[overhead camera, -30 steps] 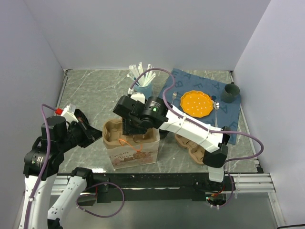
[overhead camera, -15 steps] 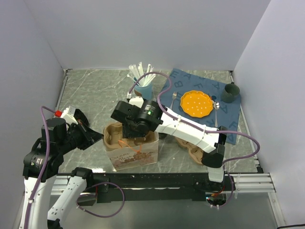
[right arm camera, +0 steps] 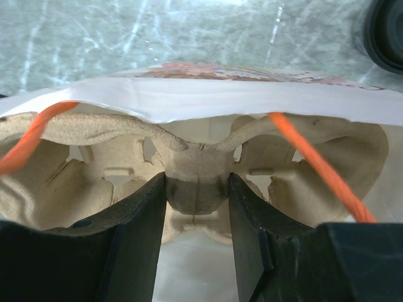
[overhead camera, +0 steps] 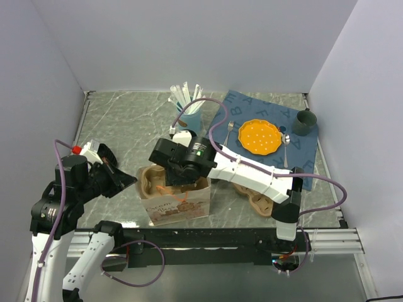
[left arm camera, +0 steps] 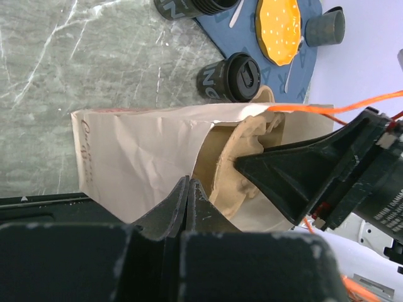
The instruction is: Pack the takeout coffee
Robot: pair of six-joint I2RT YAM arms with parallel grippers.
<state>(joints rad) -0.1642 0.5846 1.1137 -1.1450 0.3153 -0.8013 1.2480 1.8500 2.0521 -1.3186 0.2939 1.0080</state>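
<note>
The marble table is closed in by pale walls on the left, back and right, and its widest stretch of bare stone runs from the left wall toward the middle. A blue lettered placemat fills the back right corner, one edge near the right wall. The paper bag stands upright near the front edge, mouth open. The left gripper is pinched tight on the bag's left rim, fingers together on the paper. The right arm reaches across from the right and down into the mouth. Inside the bag sits a pulp cup carrier, its outer rims close against the bag walls. The right gripper is clamped on the carrier's central post, a finger pressed to each side, between the bag's orange cord handles. A second pulp carrier lies on the table right of the bag, partly under the arm. On the mat are an orange plate and, at the far right, a grey-green mug. A light-blue straw cup stands behind the bag. The takeout coffee, lid on, stands on the marble just beyond the bag's far side, near the mat's corner and outside the bag. The arm hides it in the top view. A second black cup is cut by the left wrist view's edge.
</note>
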